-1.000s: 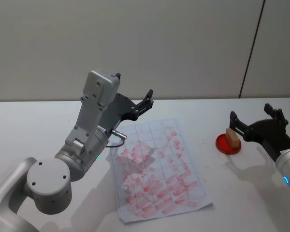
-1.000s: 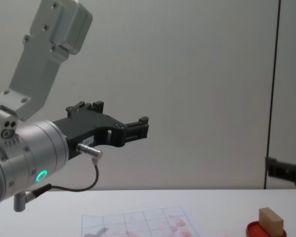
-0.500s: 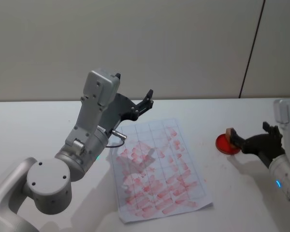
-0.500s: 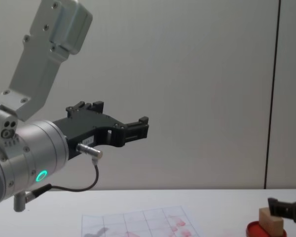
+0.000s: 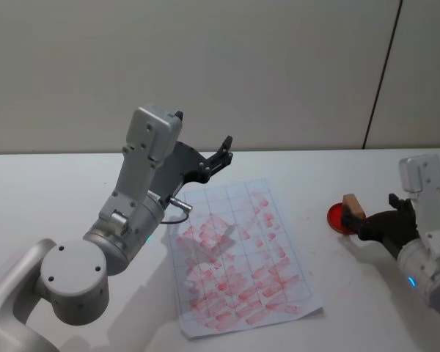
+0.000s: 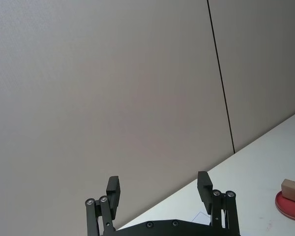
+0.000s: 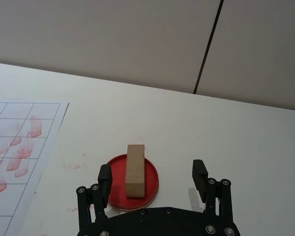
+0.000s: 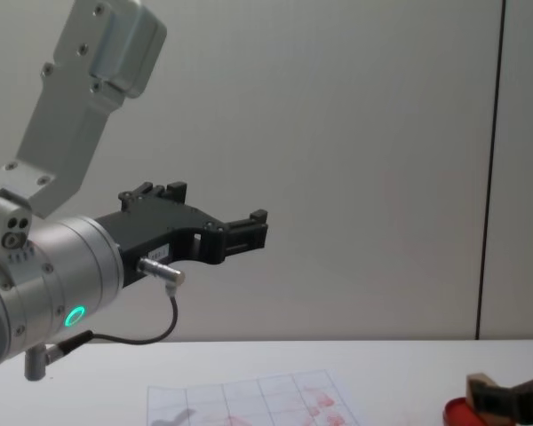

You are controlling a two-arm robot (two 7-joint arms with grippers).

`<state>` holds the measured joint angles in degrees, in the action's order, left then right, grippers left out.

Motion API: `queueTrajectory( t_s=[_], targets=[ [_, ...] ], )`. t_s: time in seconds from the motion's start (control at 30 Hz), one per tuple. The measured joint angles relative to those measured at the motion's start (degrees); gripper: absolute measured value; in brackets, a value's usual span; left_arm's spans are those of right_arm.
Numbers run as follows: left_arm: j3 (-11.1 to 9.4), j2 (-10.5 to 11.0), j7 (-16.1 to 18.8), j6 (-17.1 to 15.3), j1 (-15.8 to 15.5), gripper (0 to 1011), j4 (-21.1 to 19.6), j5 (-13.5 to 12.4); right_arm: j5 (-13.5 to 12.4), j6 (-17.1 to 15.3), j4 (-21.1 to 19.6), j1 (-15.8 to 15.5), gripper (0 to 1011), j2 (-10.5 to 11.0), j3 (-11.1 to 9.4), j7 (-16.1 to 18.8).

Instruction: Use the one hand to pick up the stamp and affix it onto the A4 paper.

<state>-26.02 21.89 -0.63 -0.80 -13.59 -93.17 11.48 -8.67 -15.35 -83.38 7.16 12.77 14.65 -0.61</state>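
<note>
- The white table (image 5: 44, 191) carries everything.
- The left gripper (image 6: 158, 182), black-fingered on a bulky silver arm, hangs raised over the far left corner of the paper with its fingers spread and nothing in them; it looks idle.
- The white A4 paper (image 5: 238, 257), printed with a grid and covered in red stamp marks, lies flat at the middle of the table.
- The right gripper (image 7: 151, 172) sits low at the right, fingers apart and holding nothing — this is the approach to the pick.
- The round red ink pad dish (image 7: 151, 184) lies right of the paper, well apart from it.
- The small tan wooden block stamp (image 7: 135, 169) stands on the dish between the open fingers, nearer one of them and ungripped. Next, I judge, the gripper centres on it, closes and lifts it leftward to the paper.
</note>
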Motion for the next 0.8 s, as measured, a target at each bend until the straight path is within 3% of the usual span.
queueTrajectory(
  t_s=[0.17,0.3,0.8],
  targets=[
    [0.0,0.0,0.0,0.0,0.0,1001,0.0,0.0,0.5,0.1,0.7,0.4,998,-0.4,0.2,0.5],
    [0.0,0.0,0.0,0.0,0.0,1001,0.0,0.0,0.9,0.1,1.7,0.9,924,-0.8,0.4,0.8],
    [0.0,0.0,0.0,0.0,0.0,1001,0.0,0.0,2.0,-0.5,4.4,2.1,481,-1.8,0.7,1.4]
  ],
)
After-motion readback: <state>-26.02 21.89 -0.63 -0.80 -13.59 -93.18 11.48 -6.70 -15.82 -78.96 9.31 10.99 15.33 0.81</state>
